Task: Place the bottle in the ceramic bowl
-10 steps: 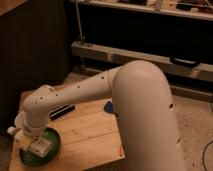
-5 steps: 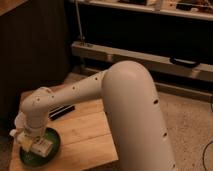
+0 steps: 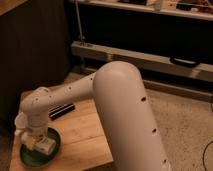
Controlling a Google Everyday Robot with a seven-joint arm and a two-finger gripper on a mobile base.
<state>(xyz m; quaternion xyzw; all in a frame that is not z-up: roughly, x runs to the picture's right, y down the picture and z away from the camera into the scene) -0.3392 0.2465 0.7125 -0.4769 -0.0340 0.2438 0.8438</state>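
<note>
The green ceramic bowl [image 3: 29, 157] sits at the near left corner of the wooden table [image 3: 85, 135]. My gripper [image 3: 43, 145], whitish with a pale yellowish part, is over the bowl. My gripper [image 3: 33, 138] hangs at the end of the white arm, low over the bowl. The wrist hides the bowl's far side.
A translucent white cup [image 3: 21, 121] stands just behind the bowl at the table's left edge. A flat dark object [image 3: 62, 111] lies further back on the table. My bulky white upper arm [image 3: 130, 115] covers the table's right side. Dark shelving stands behind.
The upper arm has swung a little to the left. The gripper stays low over the bowl and has moved a little to the right.
</note>
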